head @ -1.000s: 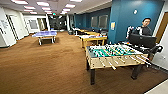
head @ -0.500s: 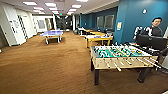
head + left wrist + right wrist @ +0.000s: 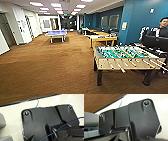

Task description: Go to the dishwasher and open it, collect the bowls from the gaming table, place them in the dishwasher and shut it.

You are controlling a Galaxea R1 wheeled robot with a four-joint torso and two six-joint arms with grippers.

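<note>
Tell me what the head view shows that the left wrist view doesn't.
Head view alone: a long room with a foosball table close on the right, yellow-topped tables beyond it, a blue ping-pong table farther back, and a person by the blue wall. Left wrist view alone: the robot's dark plate, a blue cable and a white surface. Both share the brown carpet.

A wide stretch of brown carpeted floor [image 3: 50, 67] lies open across the left and middle of the room, running back toward the far corridor. On the right a wooden table-football table with a green field and protruding rods [image 3: 125, 56] blocks the way, its rod handles jutting toward the open floor. Behind it stand yellow-topped tables [image 3: 102, 37] along the blue wall [image 3: 140, 20]. A blue table-tennis table [image 3: 56, 33] stands far back. A person [image 3: 162, 27] stands behind the football table
</note>
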